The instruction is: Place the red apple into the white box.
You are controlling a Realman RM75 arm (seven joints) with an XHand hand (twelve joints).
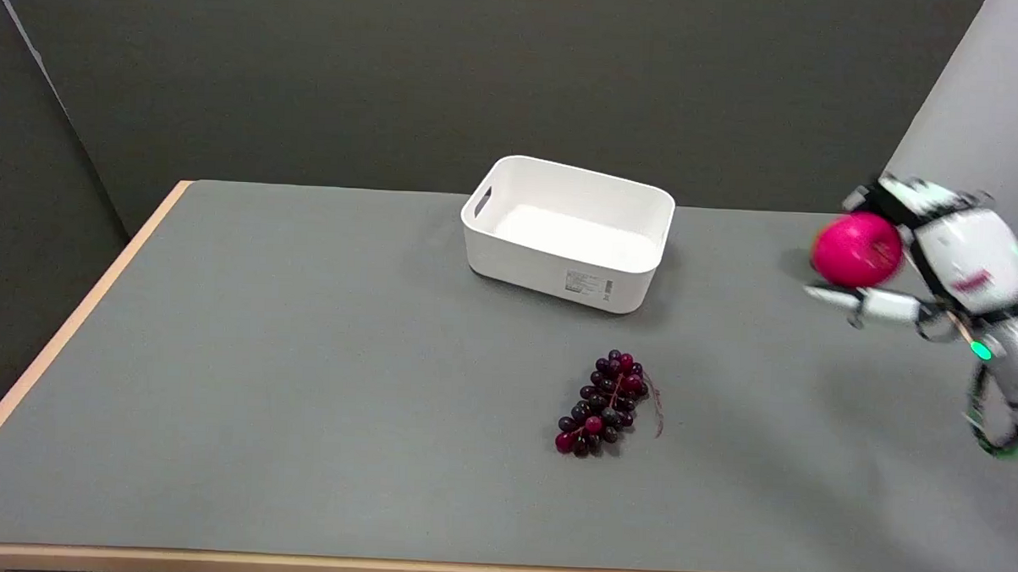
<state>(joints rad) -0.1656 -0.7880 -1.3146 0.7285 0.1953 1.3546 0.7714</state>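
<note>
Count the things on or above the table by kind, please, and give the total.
White box: 1
Red apple, held in the right hand: 1
Bunch of dark grapes: 1
Total: 3

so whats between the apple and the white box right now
Nothing: the head view shows only bare grey table between the red apple, held in the right hand, and the white box. The grapes lie nearer the camera.

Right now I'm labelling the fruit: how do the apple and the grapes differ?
The apple is one round, bright pink-red fruit; the grapes are a cluster of small dark purple berries. The apple is held in the right hand above the table; the grapes lie on the table. Both are outside the box.
</note>
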